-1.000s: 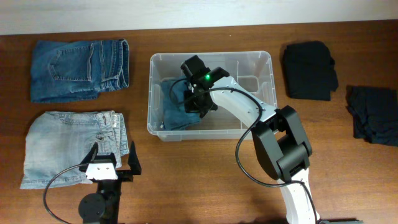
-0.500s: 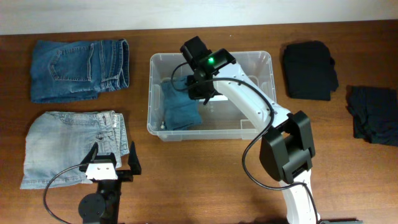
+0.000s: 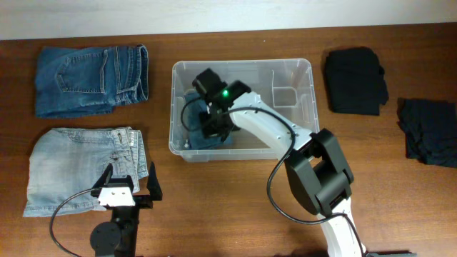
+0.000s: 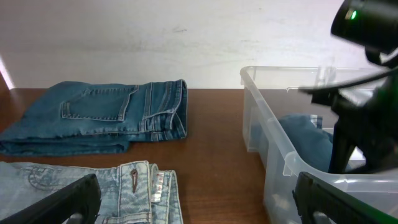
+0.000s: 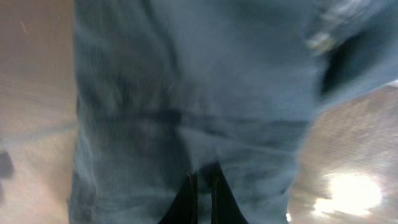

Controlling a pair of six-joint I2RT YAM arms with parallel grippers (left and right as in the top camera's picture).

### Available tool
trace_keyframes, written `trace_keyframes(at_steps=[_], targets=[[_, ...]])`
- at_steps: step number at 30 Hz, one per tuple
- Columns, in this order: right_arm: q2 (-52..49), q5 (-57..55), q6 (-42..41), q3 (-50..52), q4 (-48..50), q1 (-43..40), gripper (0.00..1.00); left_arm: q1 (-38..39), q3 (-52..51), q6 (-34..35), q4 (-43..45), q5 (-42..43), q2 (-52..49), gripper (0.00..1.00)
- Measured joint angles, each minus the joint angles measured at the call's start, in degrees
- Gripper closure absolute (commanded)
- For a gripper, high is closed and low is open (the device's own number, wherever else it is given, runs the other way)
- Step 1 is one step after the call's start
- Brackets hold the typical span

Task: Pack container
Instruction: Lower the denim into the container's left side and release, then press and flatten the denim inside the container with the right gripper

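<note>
Carefully pressing the blue garment into the left end of the container

Now the right gripper [image 3: 216, 127] is low inside the clear plastic container [image 3: 285, 64], which stands in the middle of the table [image 3: 214, 214]. It is over a folded blue garment [image 3: 194, 139] that lies against the left wall. In the right wrist view the blue cloth fills almost everything. The jaws stand nearly together, with only a thin line between them. The picture is blurred, so I cannot tell if a fold is caught there.

I judge that the step in hand is to settle this garment flat. To do it well, the gripper should push straight down on the middle of the cloth and not drag it sideways, so the fold stays tidy and the right part of the container stays free. If cloth is pinched, it must be let go before the arm lifts, or the garment may come up with it.

The left gripper [image 3: 130, 187] hangs wide open near the front edge of the table, just beside the light blue jeans [image 3: 71, 168]. Dark blue jeans [image 3: 89, 78] lie further back on the left. Two black garments [image 3: 355, 80] [image 3: 428, 132] lie to the right of the container. The right arm crosses the front wall, so it blocks the way in from that side
</note>
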State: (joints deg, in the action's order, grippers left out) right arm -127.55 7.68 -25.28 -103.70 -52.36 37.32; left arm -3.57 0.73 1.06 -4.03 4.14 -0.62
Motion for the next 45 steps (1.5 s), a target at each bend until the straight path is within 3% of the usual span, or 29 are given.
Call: trace_keyframes(at_steps=[9, 20, 31, 45], targets=[[0.11, -0.33, -0.28, 3.67, 2.38, 1.20, 0.96, 0.00, 0.00, 0.00, 0.00, 0.00, 0.00, 0.01], [3.02, -5.97, -0.20, -6.78, 5.11, 0.42, 0.96, 0.00, 0.00, 0.00, 0.00, 0.00, 0.00, 0.01], [-4.87, -7.04, -0.20, -6.78, 11.93, -0.39, 0.96, 0.00, 0.00, 0.00, 0.00, 0.00, 0.00, 0.01], [-6.86, -10.01, 4.28, -9.49, 7.78, -0.46, 0.96, 0.00, 0.00, 0.00, 0.00, 0.02, 0.00, 0.01]])
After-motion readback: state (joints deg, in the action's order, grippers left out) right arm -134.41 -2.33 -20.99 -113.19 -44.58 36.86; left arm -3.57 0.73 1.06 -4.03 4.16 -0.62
